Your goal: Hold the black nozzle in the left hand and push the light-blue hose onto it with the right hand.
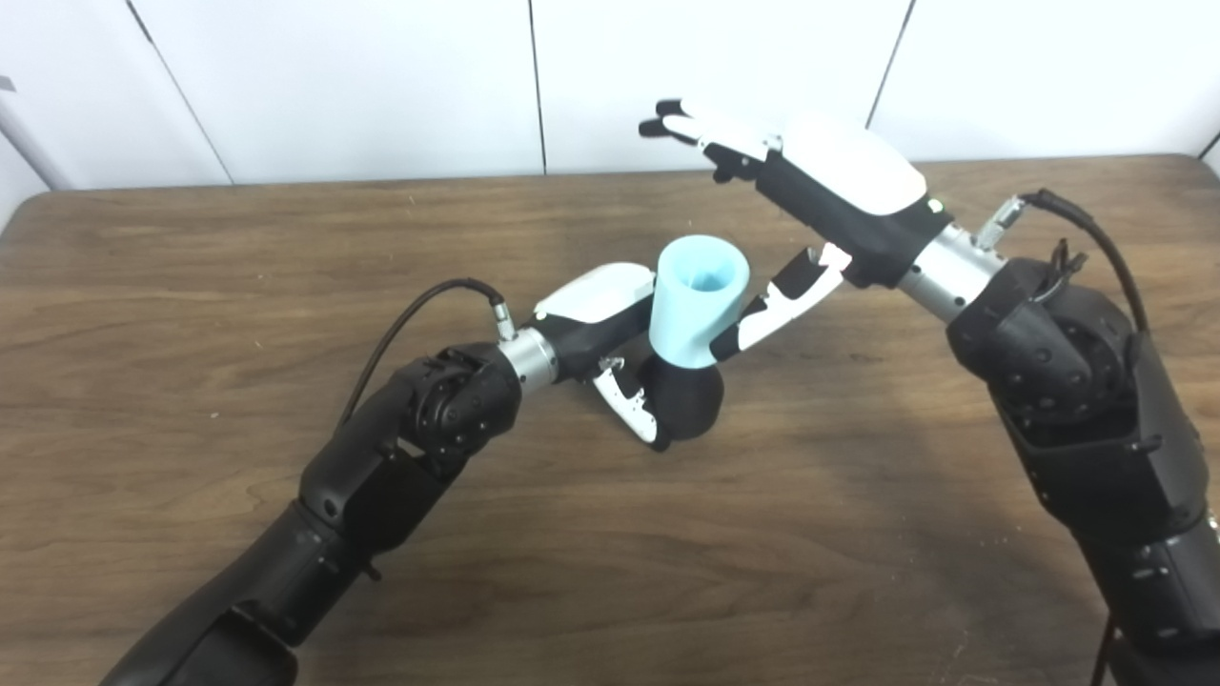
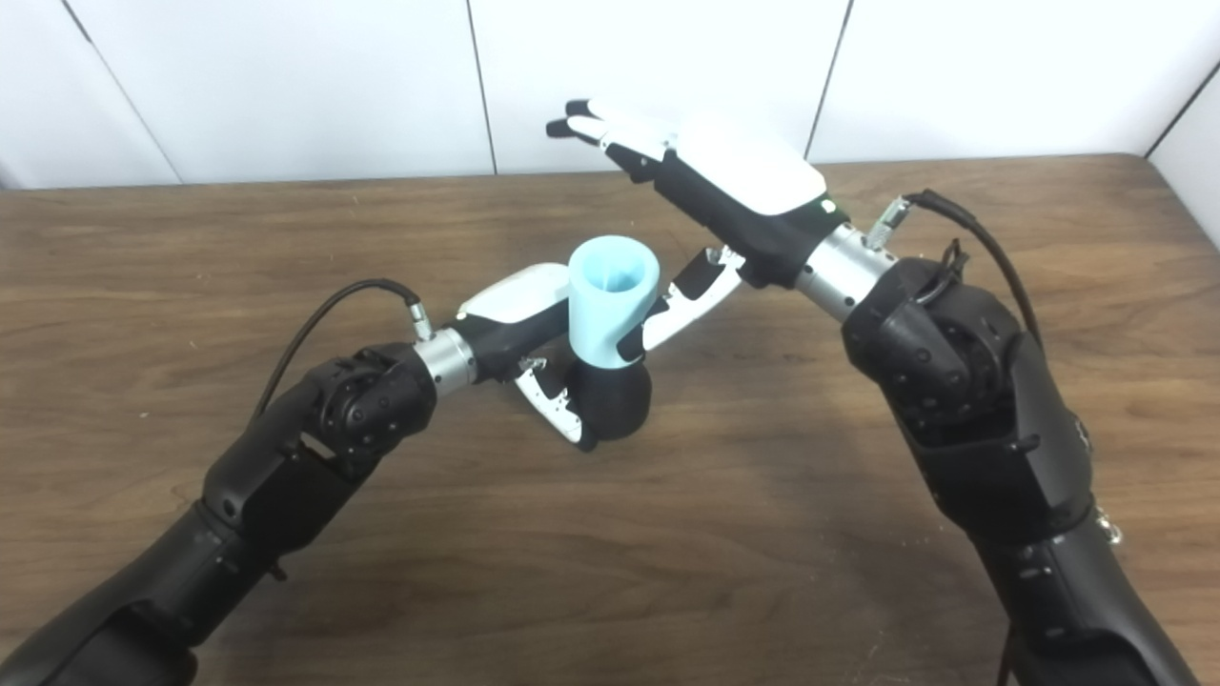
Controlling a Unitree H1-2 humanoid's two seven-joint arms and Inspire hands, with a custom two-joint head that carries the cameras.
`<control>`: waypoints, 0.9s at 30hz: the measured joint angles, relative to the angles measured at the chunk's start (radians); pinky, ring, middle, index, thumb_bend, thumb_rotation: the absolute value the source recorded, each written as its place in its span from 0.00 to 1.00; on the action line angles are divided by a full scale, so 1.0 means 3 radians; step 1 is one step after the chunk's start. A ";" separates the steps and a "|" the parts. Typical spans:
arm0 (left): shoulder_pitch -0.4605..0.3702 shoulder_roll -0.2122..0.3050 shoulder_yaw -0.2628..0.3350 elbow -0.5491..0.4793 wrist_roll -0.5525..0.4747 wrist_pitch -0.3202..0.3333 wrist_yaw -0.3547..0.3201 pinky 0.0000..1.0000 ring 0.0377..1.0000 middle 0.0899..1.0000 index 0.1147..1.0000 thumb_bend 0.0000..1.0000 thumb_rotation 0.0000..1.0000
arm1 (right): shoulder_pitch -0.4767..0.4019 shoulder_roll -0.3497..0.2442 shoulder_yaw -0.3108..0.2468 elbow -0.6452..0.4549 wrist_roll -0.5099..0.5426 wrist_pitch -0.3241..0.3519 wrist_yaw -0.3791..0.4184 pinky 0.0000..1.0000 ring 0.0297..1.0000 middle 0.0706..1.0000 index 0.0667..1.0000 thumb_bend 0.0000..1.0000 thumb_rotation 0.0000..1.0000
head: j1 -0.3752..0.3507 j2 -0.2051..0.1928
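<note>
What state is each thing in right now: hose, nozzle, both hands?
Hose: upright, seated on top of the nozzle, open end up.
Nozzle: upright, under the hose, gripped by the left hand.
Left hand: shut on the nozzle, low over the table.
Right hand: open, fingers spread and raised; only its thumb is at the hose's side.
</note>
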 measured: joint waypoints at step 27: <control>-0.0005 0.0003 0.0002 0.0010 -0.0011 -0.0002 0.0000 1.00 0.60 0.47 0.40 0.52 0.00 | 0.0263 -0.0496 0.0130 -0.0002 0.0527 -0.0597 0.0484 0.96 1.00 0.98 0.93 0.71 0.88 | -0.0010 -0.0015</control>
